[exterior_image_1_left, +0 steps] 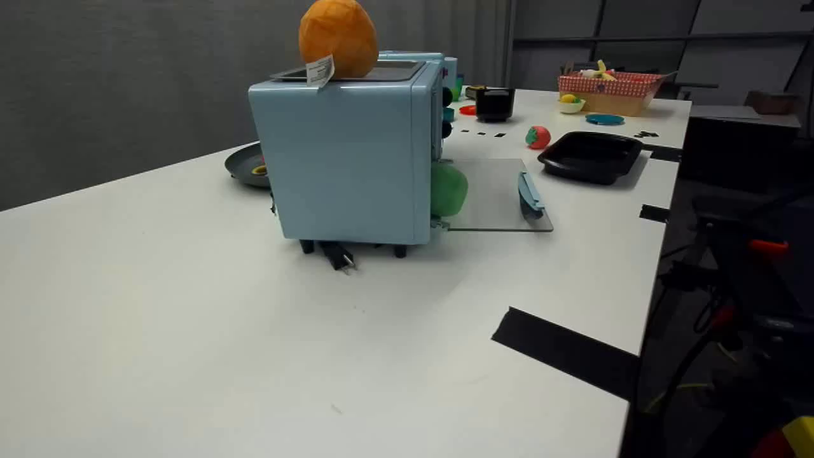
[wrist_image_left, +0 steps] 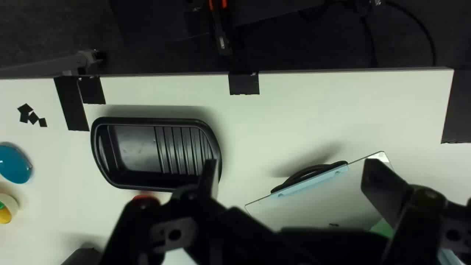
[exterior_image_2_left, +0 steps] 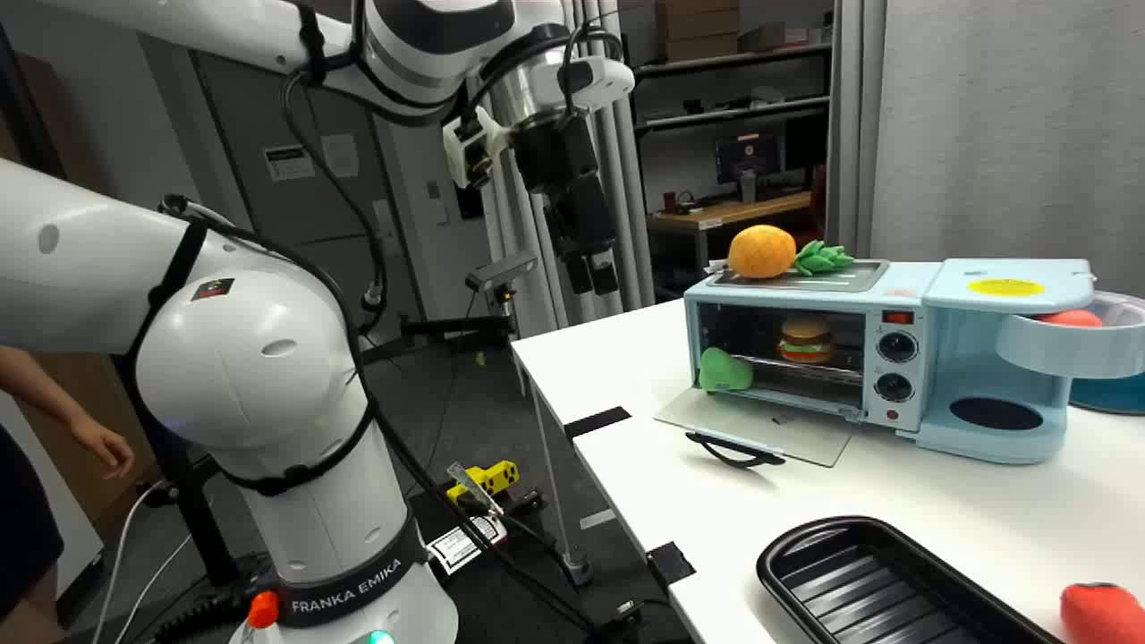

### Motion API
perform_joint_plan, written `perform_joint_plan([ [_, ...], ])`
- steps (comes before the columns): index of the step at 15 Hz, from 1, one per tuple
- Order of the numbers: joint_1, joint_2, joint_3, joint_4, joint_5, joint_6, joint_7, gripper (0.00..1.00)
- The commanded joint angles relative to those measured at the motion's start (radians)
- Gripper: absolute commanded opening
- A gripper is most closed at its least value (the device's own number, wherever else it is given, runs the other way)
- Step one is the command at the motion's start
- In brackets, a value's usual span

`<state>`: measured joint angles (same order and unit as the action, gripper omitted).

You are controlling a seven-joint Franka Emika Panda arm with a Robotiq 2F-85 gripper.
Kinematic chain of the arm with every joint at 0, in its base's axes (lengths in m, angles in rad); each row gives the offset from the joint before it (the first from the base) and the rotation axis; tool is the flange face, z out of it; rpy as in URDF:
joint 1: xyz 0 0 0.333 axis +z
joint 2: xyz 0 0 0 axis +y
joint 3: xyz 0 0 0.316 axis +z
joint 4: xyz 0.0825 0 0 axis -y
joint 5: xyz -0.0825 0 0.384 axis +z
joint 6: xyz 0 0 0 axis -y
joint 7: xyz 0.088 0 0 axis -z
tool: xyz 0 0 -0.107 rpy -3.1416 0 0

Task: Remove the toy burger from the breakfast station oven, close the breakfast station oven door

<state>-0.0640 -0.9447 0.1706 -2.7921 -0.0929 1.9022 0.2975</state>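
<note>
The toy burger (exterior_image_2_left: pixel 806 341) sits inside the breakfast station oven (exterior_image_2_left: pixel 914 309), on its rack. It is hidden in the other views. The light blue oven also shows in an exterior view (exterior_image_1_left: pixel 343 159). The oven door (exterior_image_2_left: pixel 760 422) is open, folded down flat toward the table, with its dark handle outward. It shows in both exterior views (exterior_image_1_left: pixel 486 191) and in the wrist view (wrist_image_left: pixel 312 206). My gripper (exterior_image_2_left: pixel 592 273) is raised high in front of the table, apart from the oven. In the wrist view the gripper (wrist_image_left: pixel 289 169) has its fingers wide apart with nothing between them.
A green plush (exterior_image_2_left: pixel 723 370) sits at the oven opening by the door hinge. An orange plush (exterior_image_2_left: pixel 762 252) lies on top of the oven. A black pan (wrist_image_left: pixel 165 147) and a strawberry (exterior_image_1_left: pixel 538 137) are on the table. A basket (exterior_image_1_left: pixel 610 89) stands farther along.
</note>
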Motion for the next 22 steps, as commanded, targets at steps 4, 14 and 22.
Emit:
perform_joint_plan([
  [4,0.007,0.005,-0.006,0.003,-0.005,-0.003,0.004,1.00],
  [14,0.007,0.005,-0.006,0.003,-0.005,-0.003,0.004,1.00],
  [22,0.008,0.037,-0.011,0.015,-0.001,0.029,0.000,1.00],
])
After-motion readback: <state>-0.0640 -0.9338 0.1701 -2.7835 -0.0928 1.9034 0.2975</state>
